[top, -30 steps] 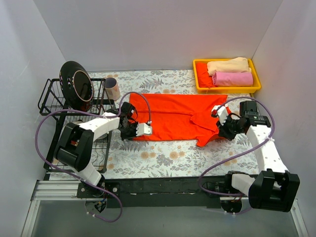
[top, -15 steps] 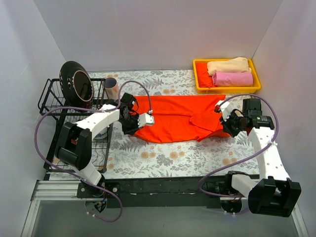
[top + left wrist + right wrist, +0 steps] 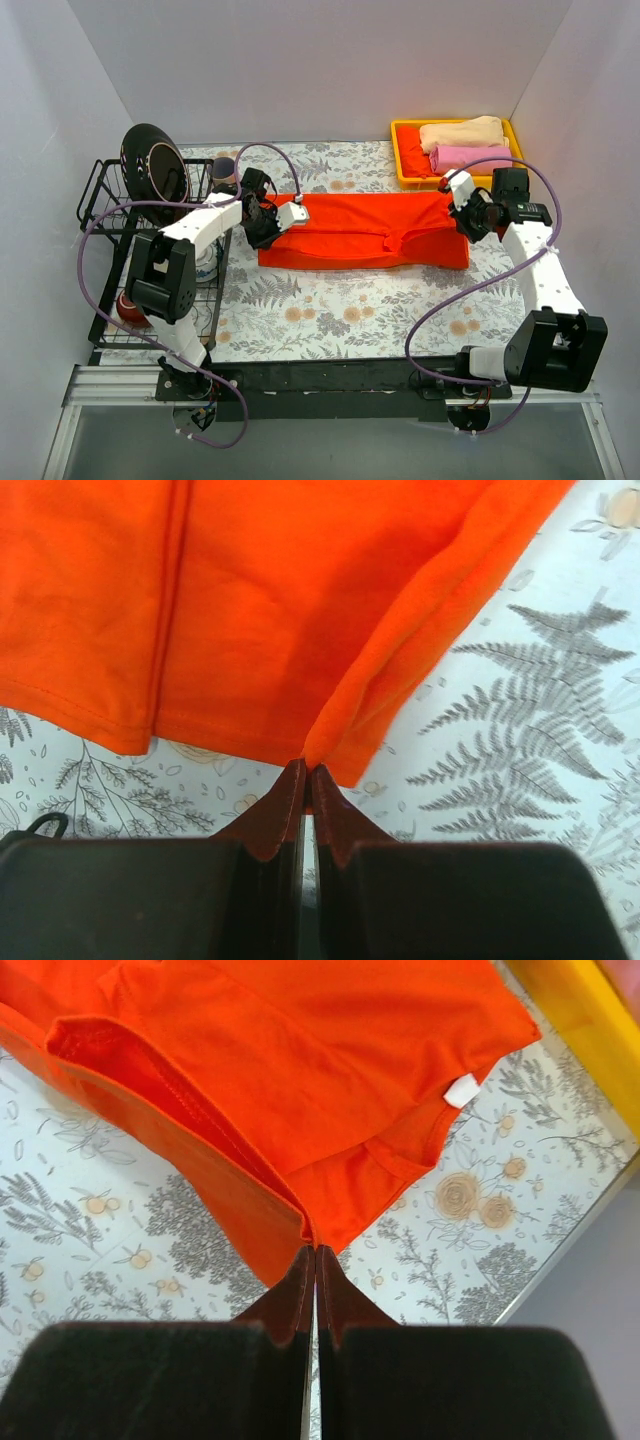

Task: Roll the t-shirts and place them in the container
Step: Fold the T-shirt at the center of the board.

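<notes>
Orange t-shirt (image 3: 365, 232) = long folded band across mid table (image 3: 340, 320). Left gripper (image 3: 307, 770) pinches its left edge, right gripper (image 3: 314, 1252) the right edge. Yellow tray (image 3: 397, 150) sits just behind the far-right corner, open room in front.

A staged robot test cell: plain white walls (image 3: 300, 70) boxing a floral-clothed table (image 3: 340, 320), dish rack (image 3: 110, 215), yellow tray (image 3: 455, 123).

Plain white walls (image 3: 300, 60); floral-print tabletop (image 3: 330, 315); even light
</notes>
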Motion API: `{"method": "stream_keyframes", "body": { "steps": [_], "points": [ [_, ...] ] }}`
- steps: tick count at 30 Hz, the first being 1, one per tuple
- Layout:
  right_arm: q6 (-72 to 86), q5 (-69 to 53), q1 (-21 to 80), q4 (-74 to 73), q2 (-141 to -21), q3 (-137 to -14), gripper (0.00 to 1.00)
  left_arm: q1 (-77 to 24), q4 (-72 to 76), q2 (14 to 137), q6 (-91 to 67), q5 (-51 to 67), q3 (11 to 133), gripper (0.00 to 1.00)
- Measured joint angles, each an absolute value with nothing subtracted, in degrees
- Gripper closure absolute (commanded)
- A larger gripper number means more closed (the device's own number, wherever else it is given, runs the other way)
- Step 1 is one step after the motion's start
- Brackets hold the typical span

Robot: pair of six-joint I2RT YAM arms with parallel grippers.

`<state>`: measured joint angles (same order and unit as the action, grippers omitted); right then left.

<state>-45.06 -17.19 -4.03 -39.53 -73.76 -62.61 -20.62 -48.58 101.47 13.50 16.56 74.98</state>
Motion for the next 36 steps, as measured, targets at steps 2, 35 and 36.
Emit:
{"method": "stream_keyframes", "body": {
  "steps": [2, 35, 36],
  "points": [
    [-45.1, -16.6, -4.1, -38.4, -75.1, -63.6, 0.99, -20.1, -47.5, 102.8, 13.1, 15.9, 75.4, 1.0],
    [-45.6, -15.2, -4.1, -32.3, -101.4, -84.2, 0.99, -17.5, -44.8, 116.1, 7.6, 9.6, 92.7, 1.0],
    [-45.6, -15.2, -4.1, -32.2, -101.7, -84.4, 0.99, -17.5, -44.8, 116.1, 7.6, 9.5, 92.9, 1.0]
  ]
}}
